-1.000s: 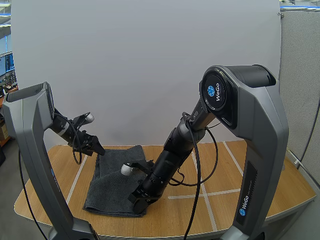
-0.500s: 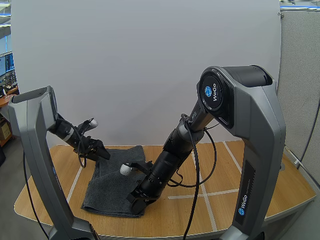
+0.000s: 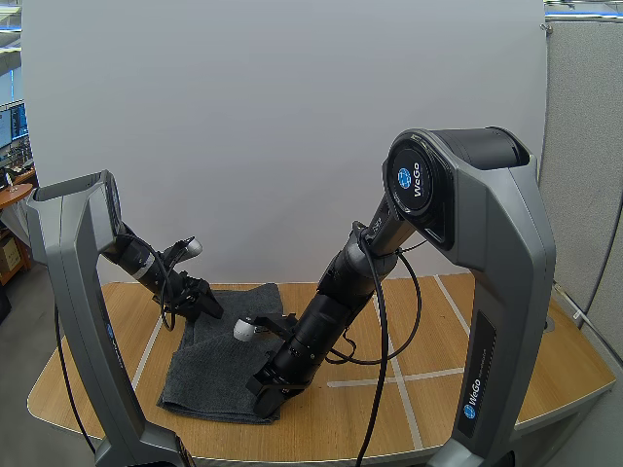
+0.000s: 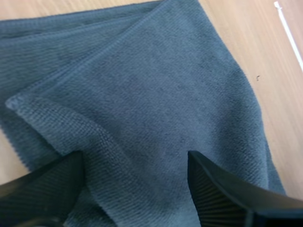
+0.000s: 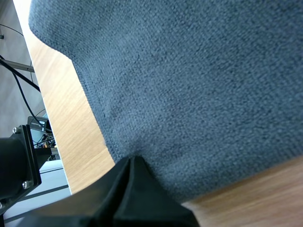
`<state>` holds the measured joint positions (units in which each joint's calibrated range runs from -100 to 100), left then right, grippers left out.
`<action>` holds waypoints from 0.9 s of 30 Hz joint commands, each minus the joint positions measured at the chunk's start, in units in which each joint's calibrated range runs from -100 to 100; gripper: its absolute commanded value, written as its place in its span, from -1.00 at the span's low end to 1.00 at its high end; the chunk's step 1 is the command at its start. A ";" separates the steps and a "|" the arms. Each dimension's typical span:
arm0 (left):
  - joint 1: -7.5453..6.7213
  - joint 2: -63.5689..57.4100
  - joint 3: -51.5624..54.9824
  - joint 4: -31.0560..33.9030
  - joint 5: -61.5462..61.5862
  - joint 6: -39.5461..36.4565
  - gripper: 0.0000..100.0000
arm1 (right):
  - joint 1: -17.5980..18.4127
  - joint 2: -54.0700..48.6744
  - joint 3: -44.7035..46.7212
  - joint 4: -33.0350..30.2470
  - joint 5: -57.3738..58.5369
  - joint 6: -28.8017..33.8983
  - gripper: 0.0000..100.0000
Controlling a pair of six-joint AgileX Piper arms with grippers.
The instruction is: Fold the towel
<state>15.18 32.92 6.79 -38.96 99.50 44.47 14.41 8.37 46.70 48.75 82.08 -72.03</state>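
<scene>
what just changed: left gripper (image 3: 200,300) has been dropping over the last second, sliding from above the towel's left edge in toward the far left corner of the dark grey terry-cloth towel (image 3: 219,355), and it's now hovering right over the cloth
left gripper: it's hanging wide open (image 4: 135,189), holding nothing, with a raised fold of the towel (image 4: 156,94) running between its fingers
right gripper: it's sitting closed (image 3: 268,389) at the towel's near right corner; up close the tips (image 5: 130,161) are meeting at the hem, and to me it's looking like they're pinching the towel (image 5: 199,85)
towel: it's lying on the left half of the light wooden table with white tape lines (image 3: 467,341), partly doubled over, one flap corner poking out near the left fingers
what it's meaning for the fold: I'm guessing the left side is lining up its grab, so both arms are getting a corner each
containers: nothing of that kind going on here, the towel is just lying straight on the table
</scene>
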 commanded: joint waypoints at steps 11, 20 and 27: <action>-0.28 0.05 -2.29 1.98 0.50 -2.32 1.00 | 0.06 0.66 0.44 -1.84 -1.21 -0.98 -1.00; -0.34 0.05 -2.29 -0.61 0.50 -1.32 0.28 | 0.06 0.66 0.44 -1.84 -1.21 -0.98 -1.00; -0.34 0.05 -2.29 0.01 0.50 -1.32 -1.00 | 0.06 0.66 0.44 -1.96 -1.02 -0.98 -1.00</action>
<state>15.18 33.18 5.18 -38.54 99.51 42.82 14.41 8.37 46.70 48.75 82.15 -72.03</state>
